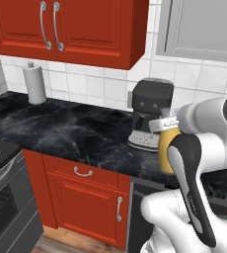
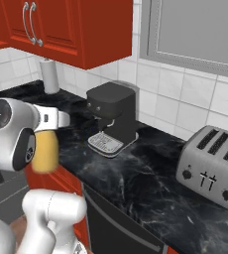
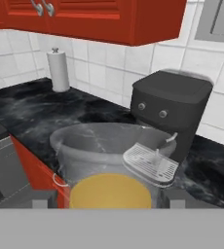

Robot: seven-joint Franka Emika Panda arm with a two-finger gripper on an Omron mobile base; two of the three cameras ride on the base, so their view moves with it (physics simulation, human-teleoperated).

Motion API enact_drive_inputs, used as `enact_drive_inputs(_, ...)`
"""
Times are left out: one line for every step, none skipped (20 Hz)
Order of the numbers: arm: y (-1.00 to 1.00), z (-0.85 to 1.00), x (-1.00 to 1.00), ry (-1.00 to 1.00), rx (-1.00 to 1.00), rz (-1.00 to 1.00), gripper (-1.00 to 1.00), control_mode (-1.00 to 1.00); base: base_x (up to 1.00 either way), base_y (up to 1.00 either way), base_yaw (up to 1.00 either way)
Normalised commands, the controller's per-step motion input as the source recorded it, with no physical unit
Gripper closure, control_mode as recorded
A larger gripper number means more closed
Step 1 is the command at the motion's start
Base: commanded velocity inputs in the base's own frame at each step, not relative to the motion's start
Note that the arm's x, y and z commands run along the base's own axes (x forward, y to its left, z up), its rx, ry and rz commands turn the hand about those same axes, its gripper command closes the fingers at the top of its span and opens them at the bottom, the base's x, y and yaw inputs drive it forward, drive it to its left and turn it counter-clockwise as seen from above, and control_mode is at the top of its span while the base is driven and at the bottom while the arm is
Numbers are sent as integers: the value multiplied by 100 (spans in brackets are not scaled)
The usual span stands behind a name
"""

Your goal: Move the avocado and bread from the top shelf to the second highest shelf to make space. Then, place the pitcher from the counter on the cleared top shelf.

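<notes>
White tiled wall [image 1: 100, 86] behind, red upper cabinets [image 1: 71, 27] overhead, wood floor [image 1: 61, 244] below

Glossy white rounded arm [image 1: 204, 148] segments, dark joint caps, black elbow band

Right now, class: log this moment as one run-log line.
gripper: shut on pitcher | pitcher: lifted before coffee machine | counter: paper towel roll, toaster

light: even, bright | shadows: faint | blur: none | render: slightly coarse
</notes>
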Motion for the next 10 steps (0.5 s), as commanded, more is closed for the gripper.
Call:
enact_drive_inputs(-20,16,0,0,0,-4,100,-100,0,0,0)
enact_drive_inputs(-11,11,0,0,0,-2,100,-100,0,0,0)
enact_drive_inputs(-8,2,0,0,0,0,100,-100,0,0,0)
enact_drive_inputs(-4,0,0,0,0,0,100,-100,0,0,0)
enact_drive_inputs(-1,0,0,0,0,0,100,-100,0,0,0)
enact_drive_inputs(0,0,0,0,0,0,100,-100,0,0,0)
enact_drive_inputs(0,0,0,0,0,0,100,-100,0,0,0)
enact_drive_inputs(0,0,0,0,0,0,100,-100,0,0,0)
enact_drive_inputs(0,0,0,0,0,0,100,-100,0,0,0)
enact_drive_inputs(0,0,0,0,0,0,100,-100,0,0,0)
